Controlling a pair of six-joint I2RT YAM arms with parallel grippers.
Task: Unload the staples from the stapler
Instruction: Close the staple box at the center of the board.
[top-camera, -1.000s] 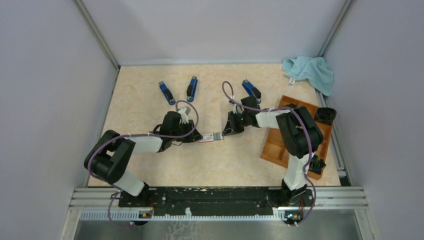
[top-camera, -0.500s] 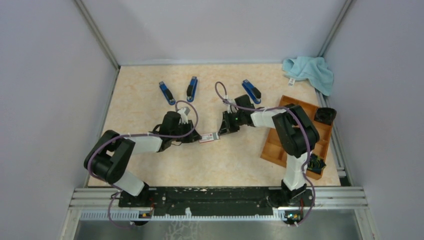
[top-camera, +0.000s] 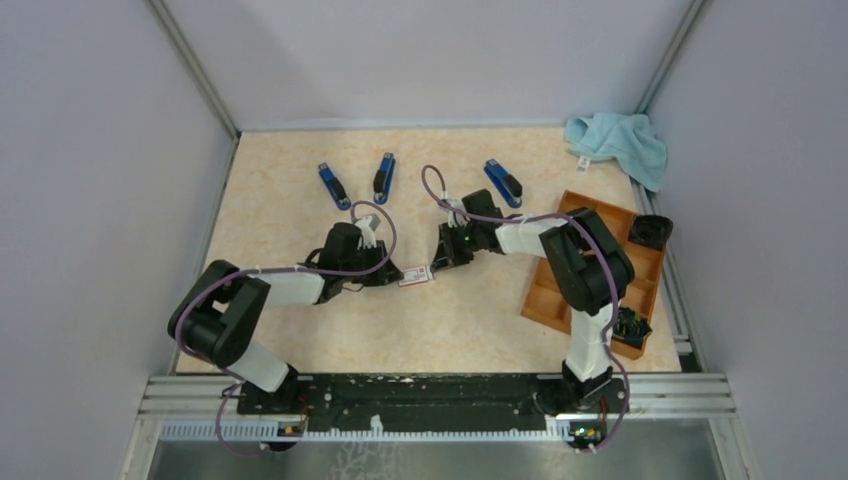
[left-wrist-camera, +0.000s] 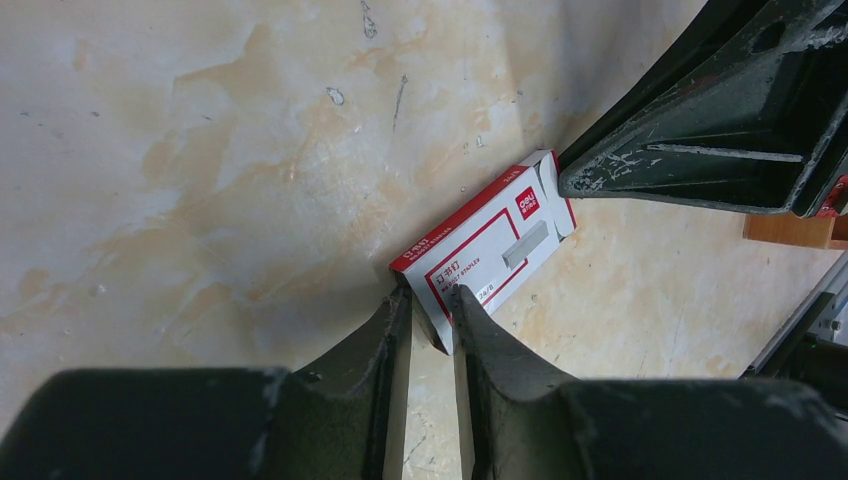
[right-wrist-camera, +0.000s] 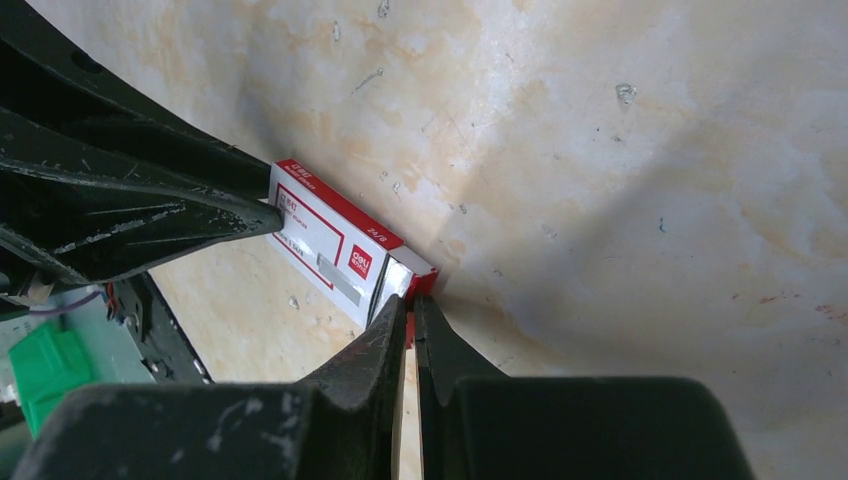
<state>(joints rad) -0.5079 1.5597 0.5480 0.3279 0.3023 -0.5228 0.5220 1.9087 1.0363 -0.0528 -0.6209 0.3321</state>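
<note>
- Top view only: three blue staplers lie on the table (top-camera: 400, 330) beyond the arms. From the box, the left stapler (top-camera: 334, 186) is at 11 o'clock, the middle stapler (top-camera: 384, 177) is just short of 12, and the right stapler (top-camera: 504, 183) is at 1, close behind the right arm's wrist.
- Same view: the small white box (top-camera: 417, 275) with a red label lies mid-table. The left gripper (top-camera: 395, 272) is at its 9 o'clock end and the right gripper (top-camera: 437, 262) at its 3 o'clock end. The jaws are too small to read here.
- Left wrist view: the left gripper (left-wrist-camera: 428, 312) is narrow, with its fingers (left-wrist-camera: 380, 340) pressed on either side of the box's (left-wrist-camera: 485, 250) near end, gripping it. The right gripper (left-wrist-camera: 580, 180) meets the far end at 2 o'clock.
- Right wrist view: the right gripper (right-wrist-camera: 412, 318) is all but closed, its tips against the box's (right-wrist-camera: 330, 235) end, where a flap stands open. I cannot tell whether the tips pinch that flap. The left gripper (right-wrist-camera: 260, 215) touches the other end at 10 o'clock.
- Only this view looks into the open end. A grey sheen shows inside, but I cannot tell whether that is the staples.
- Containers: a wooden tray (top-camera: 550, 295) sits at the table's 3 o'clock edge, half hidden by the right arm. One black item (top-camera: 650, 231) is at its far corner and another black item (top-camera: 632, 327) at its near end; which compartments hold them is unclear.
- A light blue cloth (top-camera: 618, 140) is bunched in the 1 o'clock corner.
</note>
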